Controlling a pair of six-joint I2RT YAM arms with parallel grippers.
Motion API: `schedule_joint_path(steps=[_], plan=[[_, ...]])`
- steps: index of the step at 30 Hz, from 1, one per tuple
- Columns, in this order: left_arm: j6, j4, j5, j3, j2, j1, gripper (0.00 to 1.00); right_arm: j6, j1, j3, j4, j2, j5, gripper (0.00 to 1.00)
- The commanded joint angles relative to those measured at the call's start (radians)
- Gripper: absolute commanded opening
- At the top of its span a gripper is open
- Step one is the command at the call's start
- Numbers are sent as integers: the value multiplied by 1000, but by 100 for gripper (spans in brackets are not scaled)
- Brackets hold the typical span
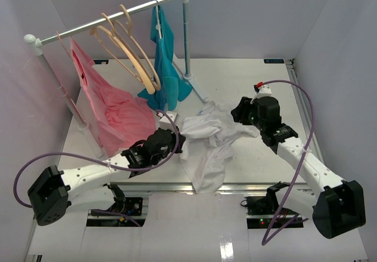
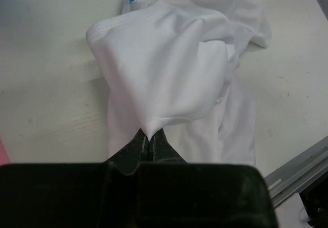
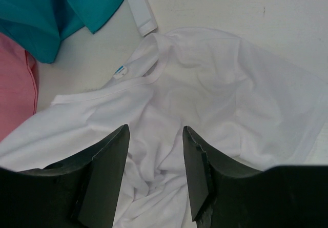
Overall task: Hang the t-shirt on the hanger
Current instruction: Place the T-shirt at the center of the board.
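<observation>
White, soft, wrinkled cloth: the t-shirt (image 1: 207, 137) lies crumpled at the middle of the table (image 1: 235, 79). My left gripper (image 2: 148, 136) is clamped on a pinched peak of it. My right gripper (image 3: 154, 136) stands partly spread over the folds; whether its tips touch, I cannot tell. At eleven o'clock from the shirt the curved wooden hanger (image 1: 151, 84) hangs on the rail (image 1: 112, 16), its hook hard to make out.
</observation>
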Motion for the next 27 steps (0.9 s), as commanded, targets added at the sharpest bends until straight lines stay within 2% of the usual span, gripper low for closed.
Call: schedule_joint_path(steps=[1,4,8,14,20,25,27], plan=[[-62,-105,-77,-69,-51,6,0,-12,-4,1,124,80,-96,52],[-58,-99,-82,-83,-78,6,0,-30,0,9,206,181,-197,52],[-56,-98,-84,-96,-98,6,0,-52,24,27,239,269,-241,52],[-109,-159,-156,-127,-148,6,0,-30,35,50,245,404,-156,52],[-116,-146,-156,-169,-201,6,0,-24,43,189,264,536,-100,53],[-97,-113,-147,-184,-179,6,0,-35,69,295,254,684,-62,61],[-95,-97,-135,-184,-161,6,0,-41,99,323,237,743,12,62]])
